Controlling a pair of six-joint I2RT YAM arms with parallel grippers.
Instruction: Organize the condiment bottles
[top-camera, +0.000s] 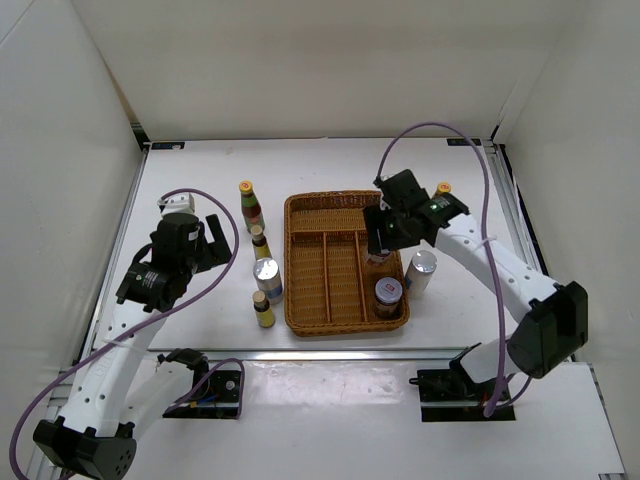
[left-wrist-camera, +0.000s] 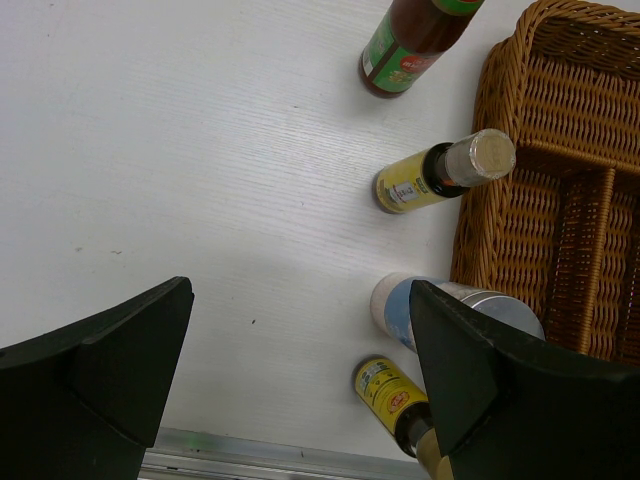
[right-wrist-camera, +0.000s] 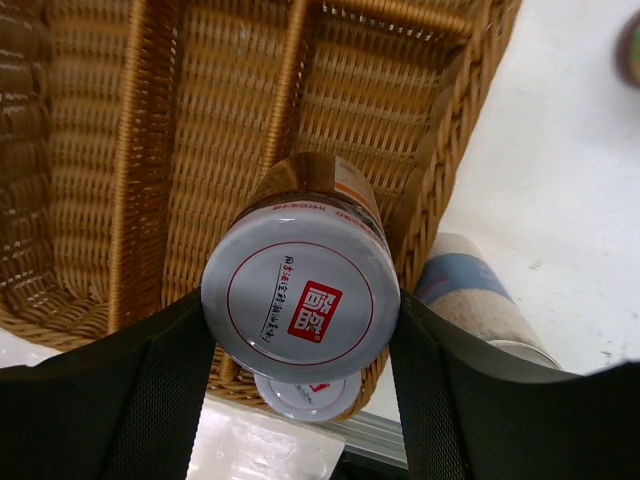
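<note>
Your right claw (top-camera: 385, 235) grips a jar (right-wrist-camera: 300, 295) over the tray (right-wrist-camera: 455, 120), right slot, behind another jar (right-wrist-camera: 305, 398); release here and it should land beside that jar. Your left claw (left-wrist-camera: 300, 290) gapes wide and empty over bare table left of the bottles

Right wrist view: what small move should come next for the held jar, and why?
Probably lower the jar straight down: the right gripper holds it above the wicker tray's right compartment, next to another jar standing there.

Condiment bottles (top-camera: 267, 278) — upright, beside and inside tray (top-camera: 292, 260)
</note>
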